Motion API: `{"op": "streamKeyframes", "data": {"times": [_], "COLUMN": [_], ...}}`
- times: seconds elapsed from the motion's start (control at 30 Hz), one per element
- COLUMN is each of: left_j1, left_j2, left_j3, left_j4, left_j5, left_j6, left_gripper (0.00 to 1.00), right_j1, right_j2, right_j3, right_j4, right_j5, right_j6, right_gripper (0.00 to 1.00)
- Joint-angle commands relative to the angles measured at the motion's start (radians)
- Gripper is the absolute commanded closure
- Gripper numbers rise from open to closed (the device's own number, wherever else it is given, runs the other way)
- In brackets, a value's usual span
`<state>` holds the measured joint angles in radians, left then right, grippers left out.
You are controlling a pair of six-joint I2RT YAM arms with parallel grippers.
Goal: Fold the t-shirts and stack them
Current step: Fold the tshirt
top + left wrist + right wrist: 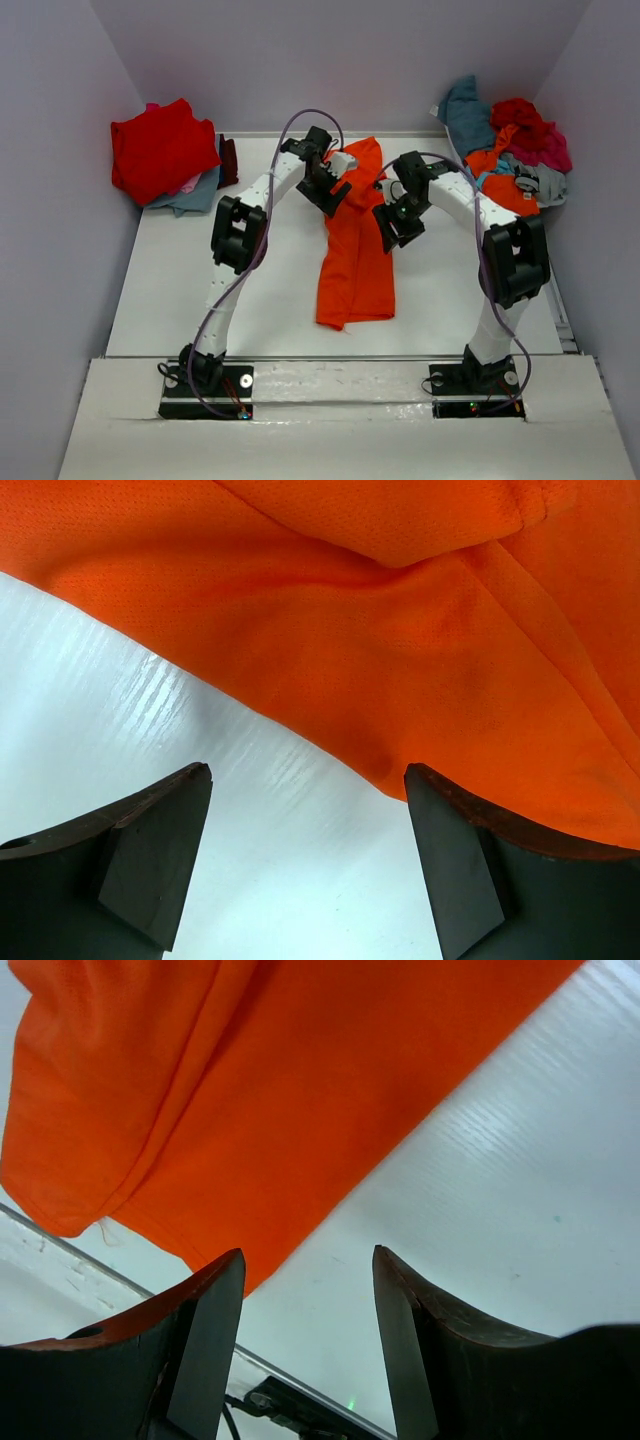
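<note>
An orange t-shirt (355,260) lies folded lengthwise into a long strip down the middle of the white table (200,290). My left gripper (335,192) hovers at the strip's upper left edge; in the left wrist view it (308,780) stands open over bare table with the orange cloth (400,630) just beyond the fingertips. My right gripper (395,228) hangs at the strip's right edge, open, and the right wrist view shows it (308,1260) empty, the orange shirt (230,1090) ahead and to the left.
A folded red t-shirt (160,148) tops a stack with grey cloth (195,195) at the back left. A loose heap of shirts (510,150), teal, red, magenta, orange and grey, sits at the back right. Walls close in on both sides.
</note>
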<state>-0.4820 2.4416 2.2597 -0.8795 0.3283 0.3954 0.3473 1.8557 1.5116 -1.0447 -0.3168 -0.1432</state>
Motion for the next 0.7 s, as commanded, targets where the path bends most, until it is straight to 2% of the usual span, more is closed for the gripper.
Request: {"op": "streamKeyframes", "data": {"times": [0.0, 0.17, 0.67], "left_j1": [-0.006, -0.006, -0.024], "left_j2": [-0.027, -0.001, 0.039], "left_j3": [0.067, 0.084, 0.044], "left_j4": [-0.009, -0.007, 0.056], "left_j5": [-0.017, -0.089, -0.319], "left_j6": [0.011, 0.019, 0.019], "left_gripper": [0.1, 0.09, 0.09], "right_j1": [0.05, 0.1, 0.147], "right_j2": [0.01, 0.025, 0.043], "right_j3": [0.024, 0.038, 0.039], "right_j4": [-0.02, -0.038, -0.052], "right_j5": [-0.044, -0.053, -0.073], "right_j6": [-0.03, -0.036, -0.053], "right_gripper": [0.41, 0.41, 0.41]}}
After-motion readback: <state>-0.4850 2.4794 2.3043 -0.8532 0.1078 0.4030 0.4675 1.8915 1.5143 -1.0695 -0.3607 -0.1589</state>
